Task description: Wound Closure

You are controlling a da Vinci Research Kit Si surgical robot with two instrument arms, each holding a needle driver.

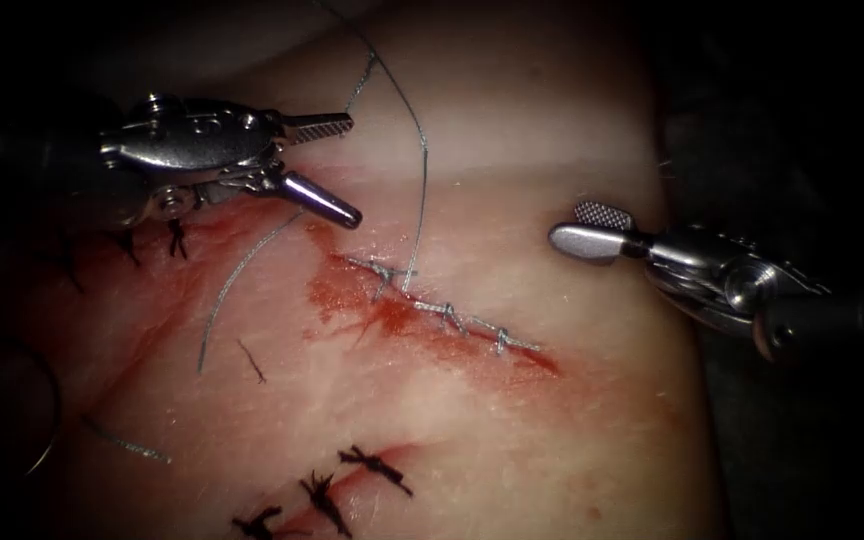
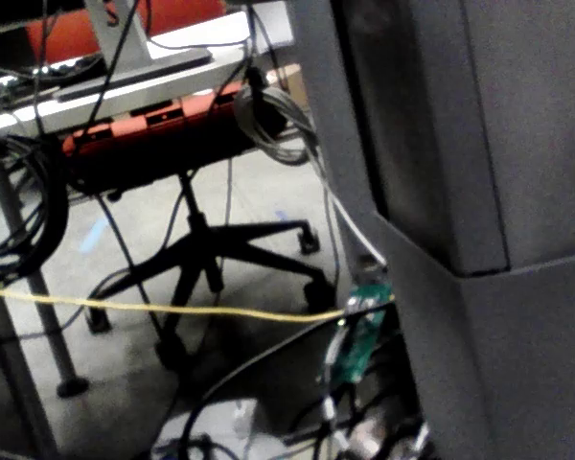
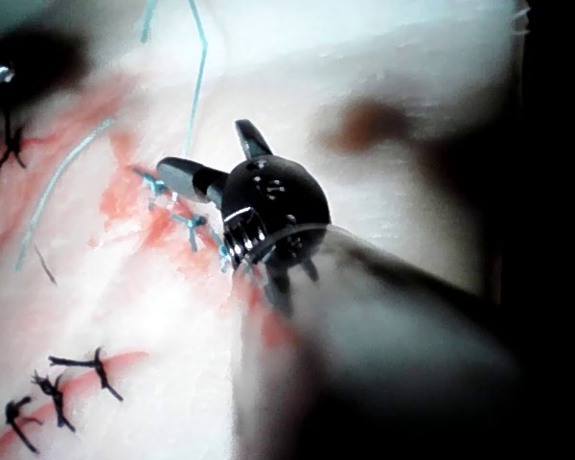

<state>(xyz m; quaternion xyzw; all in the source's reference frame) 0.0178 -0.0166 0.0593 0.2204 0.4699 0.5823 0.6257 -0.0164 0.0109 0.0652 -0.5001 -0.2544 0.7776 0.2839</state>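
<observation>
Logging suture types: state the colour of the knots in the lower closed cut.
Black knots, clearest in the endoscope view.

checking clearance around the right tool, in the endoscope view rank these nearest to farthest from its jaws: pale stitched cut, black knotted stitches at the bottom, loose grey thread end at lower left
From the right tool, jaws open, holding nothing:
1. Pale stitched cut, centre of the tissue, to its left.
2. Black knotted stitches, bottom edge.
3. Loose grey thread end, far lower left.
</observation>
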